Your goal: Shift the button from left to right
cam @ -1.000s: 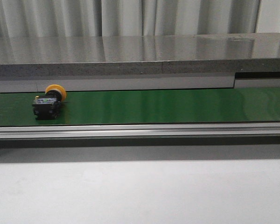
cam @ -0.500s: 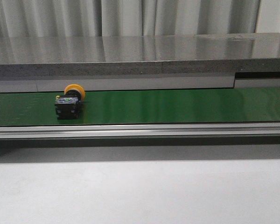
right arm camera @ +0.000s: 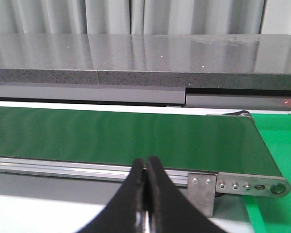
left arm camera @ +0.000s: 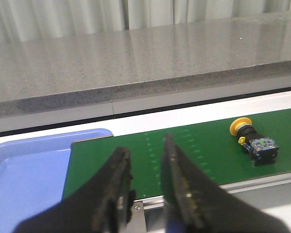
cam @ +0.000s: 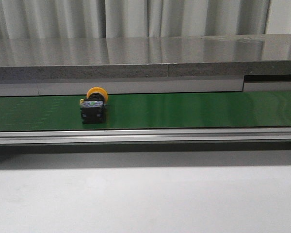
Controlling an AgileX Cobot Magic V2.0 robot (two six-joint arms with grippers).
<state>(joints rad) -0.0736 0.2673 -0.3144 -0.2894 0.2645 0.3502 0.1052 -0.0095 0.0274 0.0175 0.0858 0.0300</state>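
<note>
The button (left arm camera: 250,138) lies on the green belt (left arm camera: 199,155), well apart from my slightly open left pincer (left arm camera: 144,170); right pincer (right arm camera: 145,187) closed, empty. It's ridden rightward since before.

I see even, soft light. The polished grey stone counter (cam: 145,53) shows glare toward one o'clock. My wrist views blur the near black fingers (left arm camera: 119,194).

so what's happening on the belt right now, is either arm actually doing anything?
Neither arm is touching anything. The button lies on its side on the green belt, left of the middle in the front view, and over the last second it has moved rightward with no gripper on it. The left gripper hangs open near the belt's left end by a blue tray. The right gripper sits shut and empty at the belt's right end.
</note>
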